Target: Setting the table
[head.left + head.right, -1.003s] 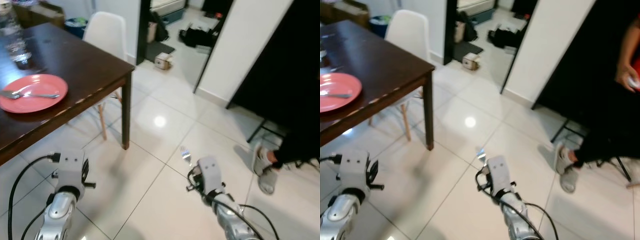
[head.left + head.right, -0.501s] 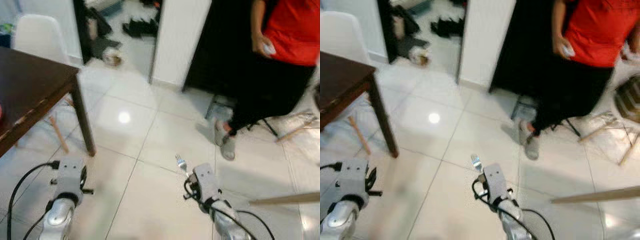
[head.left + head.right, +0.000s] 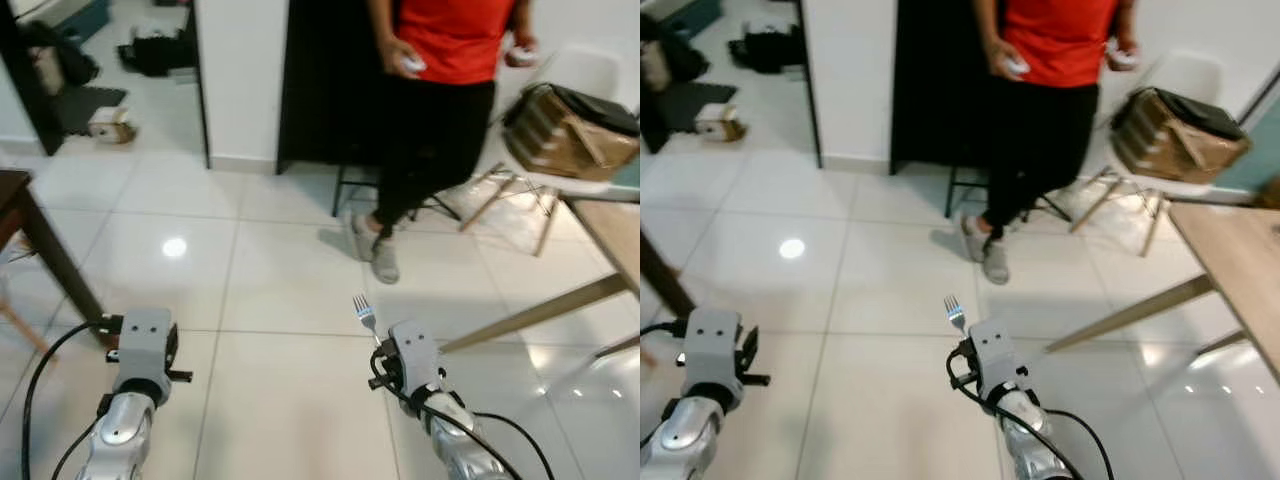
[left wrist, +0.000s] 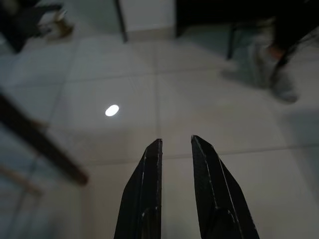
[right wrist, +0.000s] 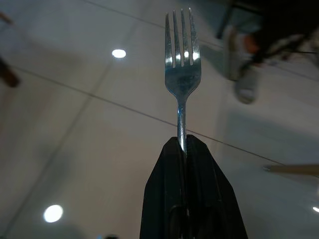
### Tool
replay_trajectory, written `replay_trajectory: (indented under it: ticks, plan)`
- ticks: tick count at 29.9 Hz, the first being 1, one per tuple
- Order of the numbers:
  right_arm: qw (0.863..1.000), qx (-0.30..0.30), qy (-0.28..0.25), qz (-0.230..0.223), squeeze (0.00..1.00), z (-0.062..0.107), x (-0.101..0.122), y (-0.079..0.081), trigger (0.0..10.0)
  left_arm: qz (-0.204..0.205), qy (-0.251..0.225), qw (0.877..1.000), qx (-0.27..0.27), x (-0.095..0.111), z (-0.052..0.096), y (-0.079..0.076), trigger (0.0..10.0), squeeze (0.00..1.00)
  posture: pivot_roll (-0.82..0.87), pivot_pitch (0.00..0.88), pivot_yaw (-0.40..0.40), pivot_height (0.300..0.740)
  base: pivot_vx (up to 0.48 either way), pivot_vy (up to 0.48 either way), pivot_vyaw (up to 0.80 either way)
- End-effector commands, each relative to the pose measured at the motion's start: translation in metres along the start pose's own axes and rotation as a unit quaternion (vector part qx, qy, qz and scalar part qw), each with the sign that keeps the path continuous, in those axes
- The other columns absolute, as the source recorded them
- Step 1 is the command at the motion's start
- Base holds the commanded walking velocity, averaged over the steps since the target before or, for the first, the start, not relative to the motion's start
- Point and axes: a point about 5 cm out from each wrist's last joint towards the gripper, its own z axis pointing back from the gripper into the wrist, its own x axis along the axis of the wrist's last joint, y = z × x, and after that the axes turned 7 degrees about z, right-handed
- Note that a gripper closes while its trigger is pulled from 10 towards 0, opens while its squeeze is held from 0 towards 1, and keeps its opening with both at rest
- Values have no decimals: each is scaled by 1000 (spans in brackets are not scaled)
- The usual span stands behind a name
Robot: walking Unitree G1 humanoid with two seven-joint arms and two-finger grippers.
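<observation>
At the far left, a dark table leg (image 3: pixel 50 262) stands on the white tiled floor (image 3: pixel 270 290). The left gripper (image 4: pixel 175 147) is held high above the tiles, its two black fingers parted by a narrow gap with nothing between them. Further right, the right gripper (image 5: pixel 183 142) is clamped on the handle of a fork (image 5: pixel 181 64), tines pointing away from the wrist. Beyond it stands a person (image 3: pixel 440 110) in a red top. A pale wooden table (image 3: pixel 610 235) fills the right edge.

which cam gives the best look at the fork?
Right wrist view: the fork is large and sharp, tines away from the camera, handle clamped in the right hand. Both eye views show it small, sticking up from that hand over the tiled floor.
</observation>
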Motion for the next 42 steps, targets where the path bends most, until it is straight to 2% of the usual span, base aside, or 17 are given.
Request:
replay_trajectory:
  ticks: [1, 10, 16, 25, 33, 42]
  plan:
    - [1000, -3, 5, -4, 0, 3, -5, 0, 10000, -3, 15, 1000, 2, -8, 4, 2, 10000, 0, 44, 23, -25, 740, 0, 0, -800]
    - [1000, -3, 2, 1, 0, 1, -3, -2, 10000, 4, 13, 1000, 7, -9, 4, 1, 10000, 0, 37, 23, -34, 740, 0, 0, -800]
    - [1000, -22, -3, -9, 0, -4, 1, -6, 10000, -10, 11, 1000, -11, -5, 1, -1, 10000, 0, 63, 10, 18, 740, 0, 0, -800]
    - [999, -27, -15, -26, 0, -12, 10, 5, 10000, -26, -2, 999, -19, 9, -11, 7, 10000, 0, 66, 0, 45, 740, 0, 0, -800]
    - [999, -36, -16, -23, 0, -13, 10, -1, 10000, -24, 0, 999, -26, 7, -11, 2, 10000, 0, 70, 0, 57, 740, 0, 0, -800]
    - [998, -53, -30, -36, 0, -16, 17, 1, 10000, -38, 2, 998, -49, 11, -14, -1, 10000, 0, 75, 0, 101, 740, 0, 0, -800]
